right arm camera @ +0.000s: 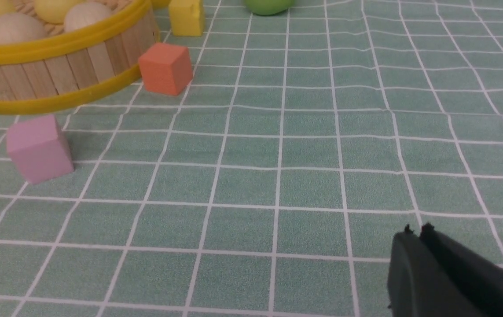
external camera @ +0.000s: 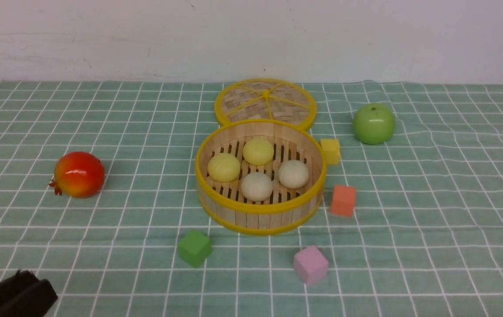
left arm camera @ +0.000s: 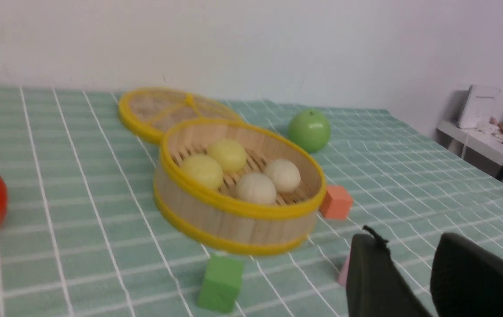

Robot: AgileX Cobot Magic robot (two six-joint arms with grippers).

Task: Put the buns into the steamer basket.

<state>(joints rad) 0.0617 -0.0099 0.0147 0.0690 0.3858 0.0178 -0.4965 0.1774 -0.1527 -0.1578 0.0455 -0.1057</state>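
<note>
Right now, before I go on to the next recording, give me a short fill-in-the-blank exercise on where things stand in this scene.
1. The number of buns lying inside the steamer basket is ____.
2. The flat woven lid lies on the cloth just ____ the basket, seen from the front view.
3. The right claw has its jaws ____, holding nothing.
4. The cube nearest the green apple is coloured ____.

Missing words: four; behind; shut; yellow
</note>
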